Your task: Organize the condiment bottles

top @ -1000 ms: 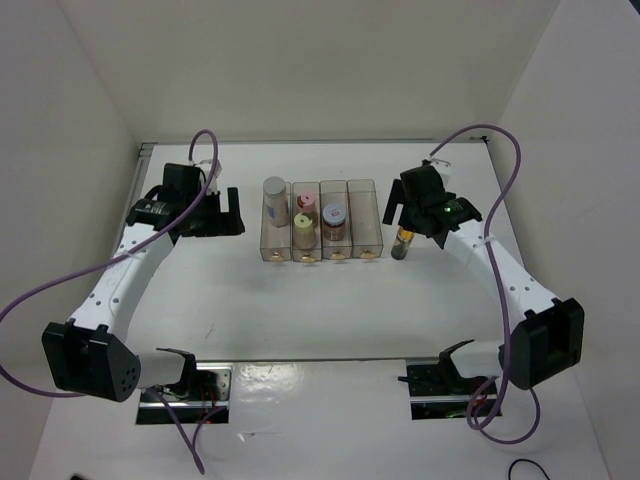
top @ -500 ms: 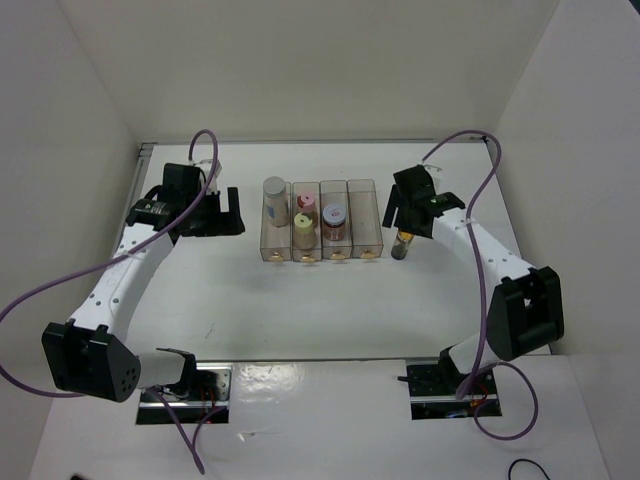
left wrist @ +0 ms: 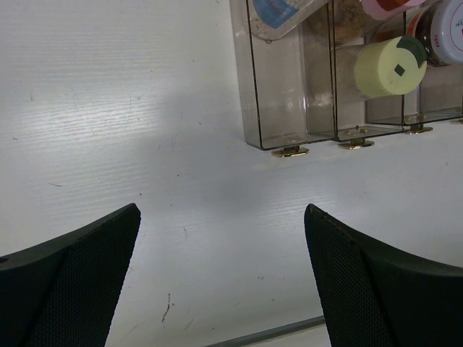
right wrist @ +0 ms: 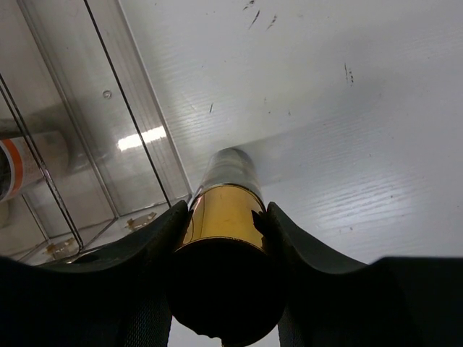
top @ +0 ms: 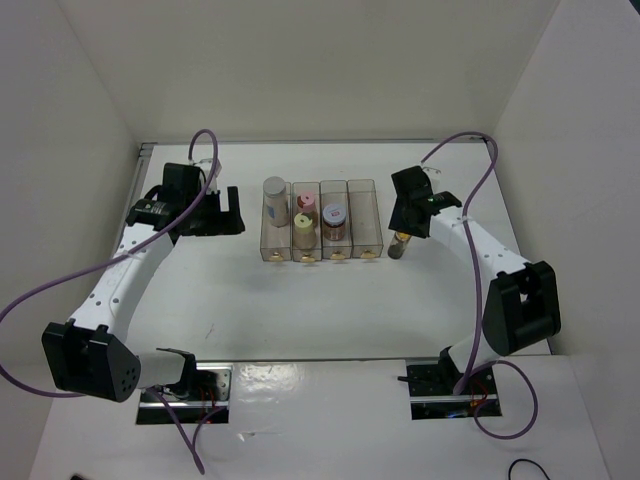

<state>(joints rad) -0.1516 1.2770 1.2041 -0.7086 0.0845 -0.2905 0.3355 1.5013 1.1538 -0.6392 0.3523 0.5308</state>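
Note:
My right gripper (right wrist: 224, 225) is shut on the slim dark bottle with the yellow label (right wrist: 223, 210), which stands on the table just right of the clear organizer (right wrist: 108, 137). In the top view this bottle (top: 399, 244) sits under the right gripper (top: 404, 228). The grey-capped bottle (top: 275, 199), pink-capped bottle (top: 306, 203), yellow-capped bottle (top: 304, 229) and white-lidded jar (top: 334, 219) stand in the organizer (top: 366, 225). My left gripper (left wrist: 221, 217) hangs open over bare table, left of the organizer (left wrist: 289, 108), holding nothing.
The organizer's rightmost compartment (top: 365, 215) holds nothing. White walls close in the table at the left, back and right. Purple cables (top: 470, 140) arc over both arms. The yellow-capped bottle (left wrist: 387, 66) shows at the top right of the left wrist view.
The right gripper has closed from open onto the slim dark bottle, and the right arm has swung a little to the left. The left arm has not moved.

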